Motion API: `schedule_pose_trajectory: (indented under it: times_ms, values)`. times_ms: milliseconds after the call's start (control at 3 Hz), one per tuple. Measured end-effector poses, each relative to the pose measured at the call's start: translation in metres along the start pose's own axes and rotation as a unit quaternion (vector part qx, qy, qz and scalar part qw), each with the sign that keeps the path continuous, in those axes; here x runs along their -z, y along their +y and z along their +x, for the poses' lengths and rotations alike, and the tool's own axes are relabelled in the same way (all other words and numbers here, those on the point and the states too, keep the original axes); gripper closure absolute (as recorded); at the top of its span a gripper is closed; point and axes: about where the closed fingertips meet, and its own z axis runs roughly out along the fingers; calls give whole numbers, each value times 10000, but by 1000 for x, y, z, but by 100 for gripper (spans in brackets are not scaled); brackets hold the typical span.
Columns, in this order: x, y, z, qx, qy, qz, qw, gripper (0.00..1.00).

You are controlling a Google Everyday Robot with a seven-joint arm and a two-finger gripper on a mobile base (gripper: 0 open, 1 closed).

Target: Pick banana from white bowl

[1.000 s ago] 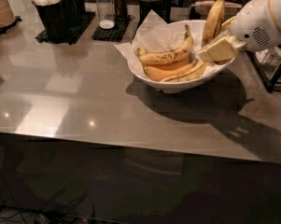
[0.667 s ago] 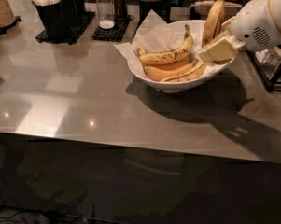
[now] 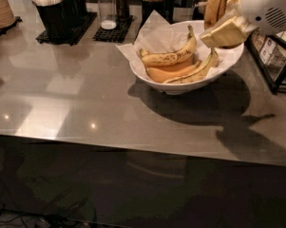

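A: While the gripper (image 3: 225, 32) hung over the right rim of the bowl (image 3: 190, 85), it looked clamped on one banana (image 3: 213, 4), which stood upright and clear of the bowl. Other bananas (image 3: 173, 58) lay inside on the paper (image 3: 154, 30).

B: Step?

A: Lift, I judged; grasp made. The next move called for a straight rise and carry-away, minding the rim and the black rack (image 3: 275, 75) at right.

B: Surroundings?

A: Grey glossy tabletop (image 3: 76, 108) with lamp glare. Cutlery caddy (image 3: 54, 13), shakers (image 3: 109, 4) and stacked plates (image 3: 0, 13) along the back. Dark below the edge.
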Motion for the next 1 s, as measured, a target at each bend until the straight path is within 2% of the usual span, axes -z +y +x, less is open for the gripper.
schedule_pose_trajectory:
  times_ms: [333, 667, 1000]
  values:
    - [22, 9, 12, -216, 27, 202, 9996, 100]
    - [37, 28, 46, -830, -134, 258, 9961, 100]
    - [37, 28, 46, -826, -133, 259, 9962, 100]
